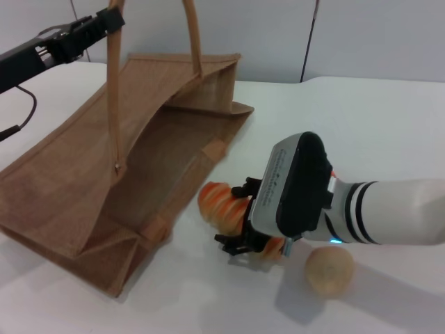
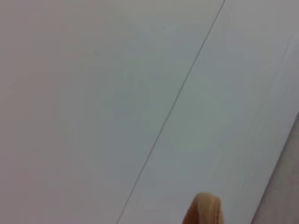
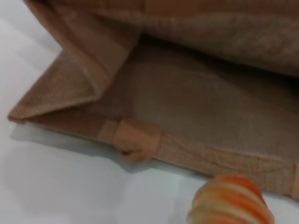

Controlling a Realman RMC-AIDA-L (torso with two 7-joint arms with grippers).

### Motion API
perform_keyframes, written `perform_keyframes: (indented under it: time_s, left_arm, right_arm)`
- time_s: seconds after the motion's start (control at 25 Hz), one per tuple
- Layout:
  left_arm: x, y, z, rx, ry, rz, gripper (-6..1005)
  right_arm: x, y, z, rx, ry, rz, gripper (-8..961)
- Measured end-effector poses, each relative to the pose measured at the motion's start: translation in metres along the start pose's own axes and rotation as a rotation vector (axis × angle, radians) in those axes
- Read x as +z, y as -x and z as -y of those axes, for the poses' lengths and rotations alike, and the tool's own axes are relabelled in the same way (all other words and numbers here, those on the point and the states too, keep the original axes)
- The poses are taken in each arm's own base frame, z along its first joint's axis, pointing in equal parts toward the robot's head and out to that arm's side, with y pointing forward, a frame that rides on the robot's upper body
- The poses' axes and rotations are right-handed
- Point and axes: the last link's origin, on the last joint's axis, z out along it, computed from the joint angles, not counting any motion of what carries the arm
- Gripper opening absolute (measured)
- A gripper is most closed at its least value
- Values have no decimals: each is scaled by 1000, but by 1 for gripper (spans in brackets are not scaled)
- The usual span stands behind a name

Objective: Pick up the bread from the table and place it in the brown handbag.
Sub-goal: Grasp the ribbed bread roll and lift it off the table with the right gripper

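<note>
The brown handbag (image 1: 149,163) lies on its side on the white table (image 1: 375,125), its mouth facing right. My left gripper (image 1: 104,22) at the top left is shut on one strap handle (image 1: 113,90) and holds it up, so the mouth gapes. The strap's tip (image 2: 203,211) shows in the left wrist view. My right gripper (image 1: 240,223) is open around the bread (image 1: 219,202), an orange loaf with cream stripes, just right of the bag's lower lip. In the right wrist view the bread (image 3: 233,203) points at the open handbag (image 3: 187,107).
A small round beige ball (image 1: 329,271) rests on the table right of and below the right gripper. The held handle's other side (image 1: 193,38) stands up at the back. A black cable (image 1: 24,115) hangs by the left arm.
</note>
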Motion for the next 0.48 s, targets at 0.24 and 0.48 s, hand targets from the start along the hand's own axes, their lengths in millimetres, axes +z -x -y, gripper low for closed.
perform_keyframes:
  time_s: [0.24, 0.48]
  left_arm:
    - [0, -1, -4, -3, 30, -2, 120]
    - [-1, -2, -6, -9, 45, -2, 120]
  right_arm:
    - [1, -9, 10, 31, -17, -29, 899]
    - [1, -12, 13, 43, -24, -36, 896]
